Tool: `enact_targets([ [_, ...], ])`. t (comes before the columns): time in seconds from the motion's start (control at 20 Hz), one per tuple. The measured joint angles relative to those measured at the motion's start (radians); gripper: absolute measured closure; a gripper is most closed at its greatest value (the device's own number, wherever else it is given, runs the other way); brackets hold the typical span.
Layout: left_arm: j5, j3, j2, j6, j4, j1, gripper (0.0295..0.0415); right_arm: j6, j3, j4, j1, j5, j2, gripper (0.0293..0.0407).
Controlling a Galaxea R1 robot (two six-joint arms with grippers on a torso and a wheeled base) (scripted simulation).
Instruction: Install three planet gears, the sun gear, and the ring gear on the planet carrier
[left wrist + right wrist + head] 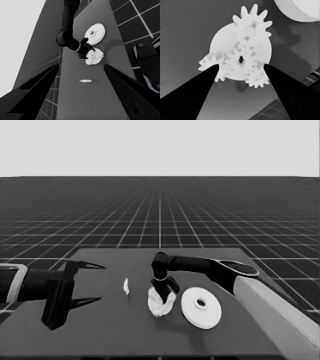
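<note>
Four toothed gears [241,60] sit meshed on the smaller round part [222,40] at mid-table — only the right wrist view shows their teeth. The right gripper [241,68] hovers above them, fingers spread. The larger round part [201,307] lies just right; the thin white piece [126,286], left. The left gripper [95,282] waits open, far left.
</note>
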State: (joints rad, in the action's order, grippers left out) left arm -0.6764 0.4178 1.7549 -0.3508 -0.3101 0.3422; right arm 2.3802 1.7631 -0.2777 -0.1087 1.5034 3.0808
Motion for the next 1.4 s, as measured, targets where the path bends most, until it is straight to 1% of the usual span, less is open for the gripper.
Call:
enact_targets([
  [0.05,0.0,0.0,0.0,0.0,0.0,0.0,0.0326,-0.393,-0.038,0.044,0.049,0.026,-0.009,0.0307],
  [0.1,0.0,0.0,0.0,0.0,0.0,0.0,0.0326,-0.64,-0.056,0.071,0.087,0.036,-0.012,0.0309],
  [0.15,0.0,0.0,0.0,0.0,0.0,0.0,0.0326,-0.788,-0.064,0.089,0.109,0.038,-0.013,0.0312],
  [0.2,0.0,0.0,0.0,0.0,0.0,0.0,0.0326,-0.875,-0.068,0.1,0.121,0.039,-0.014,0.0314],
  [0.3,0.0,0.0,0.0,0.0,0.0,0.0,0.0326,-0.958,-0.071,0.111,0.132,0.038,-0.015,0.0315],
  [0.5,0.0,0.0,0.0,0.0,0.0,0.0,0.0326,-0.997,-0.072,0.116,0.137,0.037,-0.016,0.0315],
  [0.55,0.0,0.0,0.0,0.0,0.0,0.0,0.0326,-1.417,-0.527,-0.101,0.012,-0.111,-0.293,0.0295],
  [0.6,0.0,0.0,0.0,0.0,0.0,0.0,0.0326,-1.684,-0.875,-0.232,-0.105,-0.198,-0.715,0.0305],
  [0.65,0.0,0.0,0.0,0.0,0.0,0.0,0.0326,-1.84,-1.079,-0.309,-0.169,-0.248,-0.978,0.0311],
  [0.7,0.0,0.0,0.0,0.0,0.0,0.0,0.0326,-1.933,-1.202,-0.355,-0.203,-0.279,-1.125,0.0314],
  [0.75,0.0,0.0,0.0,0.0,0.0,0.0,0.0326,-1.987,-1.274,-0.381,-0.222,-0.297,-1.209,0.0315],
  [0.85,0.0,0.0,0.0,0.0,0.0,0.0,0.0326,-2.037,-1.342,-0.407,-0.238,-0.314,-1.284,0.0315],
  [1.0,0.0,0.0,0.0,0.0,0.0,0.0,0.0326,-2.059,-1.37,-0.417,-0.245,-0.321,-1.314,0.0315],
  [1.05,0.0,0.0,0.0,0.0,0.0,0.0,0.0326,-1.578,-1.224,-0.152,0.033,-0.026,-1.048,0.0305],
  [1.1,0.0,0.0,0.0,0.0,0.0,0.0,0.0326,-1.311,-1.012,-0.006,0.133,0.025,-0.846,0.0307],
  [1.15,0.0,0.0,0.0,0.0,0.0,0.0,0.0326,-1.207,-0.85,0.061,0.157,0.028,-0.749,0.0311],
  [1.2,0.0,0.0,0.0,0.0,0.0,0.0,0.0326,-1.159,-0.742,0.098,0.164,0.028,-0.695,0.0313],
  [1.3,0.0,0.0,0.0,0.0,0.0,0.0,0.0326,-1.122,-0.631,0.131,0.168,0.028,-0.643,0.0315],
  [1.4,0.0,0.0,0.0,0.0,0.0,0.0,0.0326,-1.113,-0.589,0.142,0.168,0.029,-0.624,0.0315],
])
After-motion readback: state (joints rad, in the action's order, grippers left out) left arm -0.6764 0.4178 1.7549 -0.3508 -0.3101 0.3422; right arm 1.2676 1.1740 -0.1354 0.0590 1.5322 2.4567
